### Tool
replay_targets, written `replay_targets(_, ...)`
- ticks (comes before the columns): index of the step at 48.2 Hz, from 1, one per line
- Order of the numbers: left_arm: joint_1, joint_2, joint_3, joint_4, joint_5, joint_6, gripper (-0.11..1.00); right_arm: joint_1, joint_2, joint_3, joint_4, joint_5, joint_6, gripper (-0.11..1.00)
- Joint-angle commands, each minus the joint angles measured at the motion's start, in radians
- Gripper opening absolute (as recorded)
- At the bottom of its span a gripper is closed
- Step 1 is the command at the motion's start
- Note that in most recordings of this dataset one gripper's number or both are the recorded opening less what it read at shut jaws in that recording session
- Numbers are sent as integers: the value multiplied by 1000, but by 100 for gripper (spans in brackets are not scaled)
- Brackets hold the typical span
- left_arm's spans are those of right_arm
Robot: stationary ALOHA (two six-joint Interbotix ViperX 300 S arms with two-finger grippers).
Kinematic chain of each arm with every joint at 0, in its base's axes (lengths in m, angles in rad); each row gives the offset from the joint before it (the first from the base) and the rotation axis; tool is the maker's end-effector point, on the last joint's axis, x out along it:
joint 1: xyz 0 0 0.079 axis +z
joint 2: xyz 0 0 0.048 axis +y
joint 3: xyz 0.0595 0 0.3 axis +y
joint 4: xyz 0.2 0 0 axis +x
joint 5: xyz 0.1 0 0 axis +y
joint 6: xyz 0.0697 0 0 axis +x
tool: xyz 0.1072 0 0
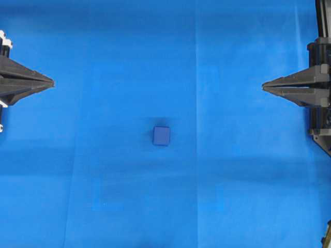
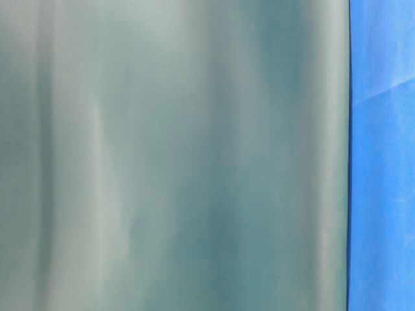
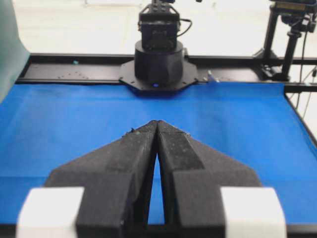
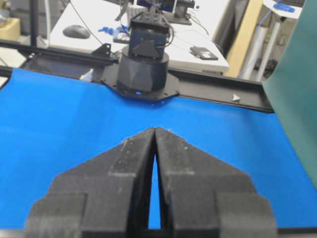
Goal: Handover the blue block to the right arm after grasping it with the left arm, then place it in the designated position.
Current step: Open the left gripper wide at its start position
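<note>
A bright blue cloth point(image 1: 103, 62) covers the whole work surface; the blue block point(image 1: 161, 136) sits directly on it, just toward 6 o'clock of centre

A: Where's my blue block point(image 1: 161, 136)?

B: I see it mid-cloth from overhead, a small dark navy cube, sitting flat and square-on, nothing touching it.

A: Left arm point(image 1: 50, 82)?

B: At my left edge, black fingers with white brackets, tips pressed together, pointing toward centre, well apart from the cube.

A: Right arm point(image 1: 265, 86)?

B: Opposite edge, black fingers, tips together too, facing inward, also well clear.
</note>
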Motion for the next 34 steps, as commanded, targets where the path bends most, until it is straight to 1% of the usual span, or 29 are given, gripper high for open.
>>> replay_targets(1,0,-5,-9,0,0,-5,0,3,6,-17,3,-6,0,0)
replay_targets(7,0,-14,-11,0,17,0,0,3,14,-25,2,32,-2,-6)
replay_targets(14,0,-17,-11,0,43,3,0,3,12,-26,2,48,2,-6)
replay_targets(26,0,-18,-12,2,40,9,0,3,9,-32,3,54,3,-6)
replay_targets(34,0,-18,-12,2,37,0,0,3,9,-34,5,54,3,-5)
